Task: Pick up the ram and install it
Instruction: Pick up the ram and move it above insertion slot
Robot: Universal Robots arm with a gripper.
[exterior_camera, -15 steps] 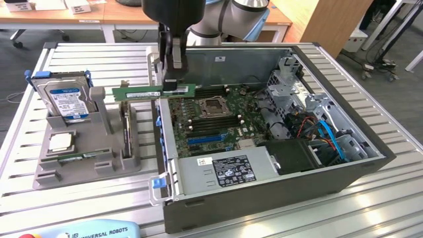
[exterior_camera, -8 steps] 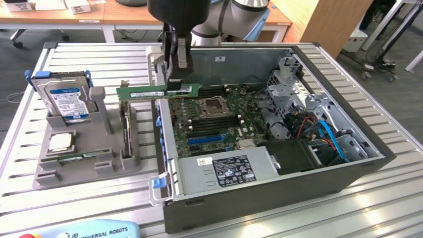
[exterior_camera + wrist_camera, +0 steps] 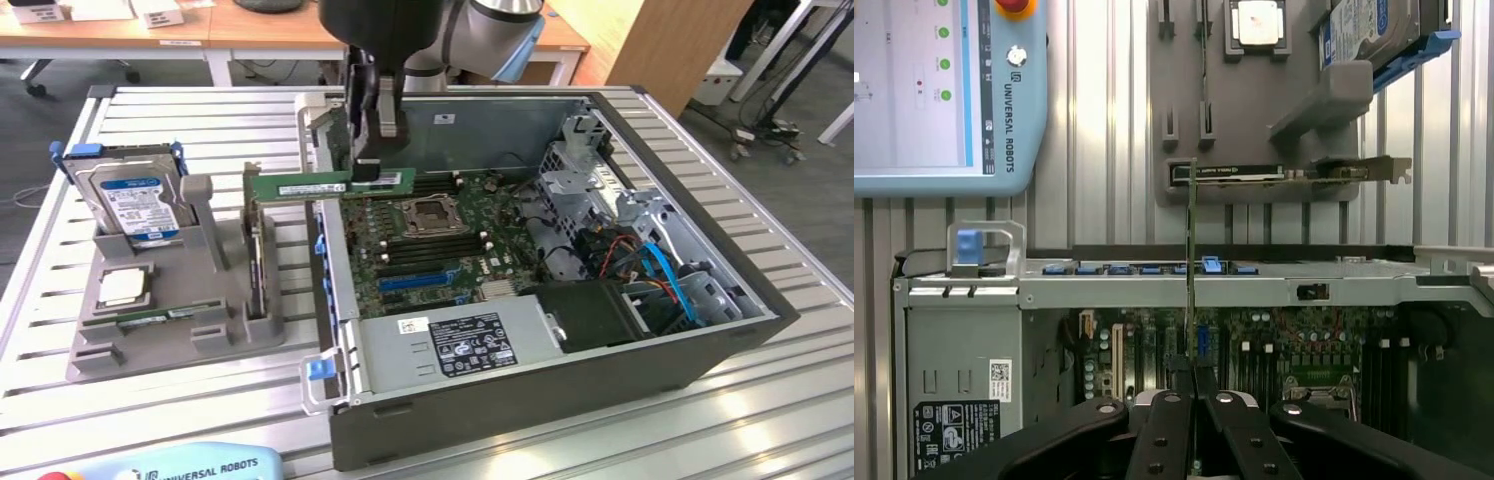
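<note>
At nine o'clock stands a gray holder [image 3: 174, 330]. The ram [image 3: 300, 187], a long, narrow green board, hangs level over the nine-o'clock wall of the open computer case [image 3: 561, 390]. The gripper [image 3: 378, 172] clamps it near its three-o'clock end.

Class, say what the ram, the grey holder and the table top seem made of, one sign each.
The ram: green circuit board, matt, white label. The grey holder: probably plastic, dull uniform surface. The table top: likely aluminium, pale ribbed slats.

Green ram [image 3: 310, 187], black end effector [image 3: 1191, 378]
</note>
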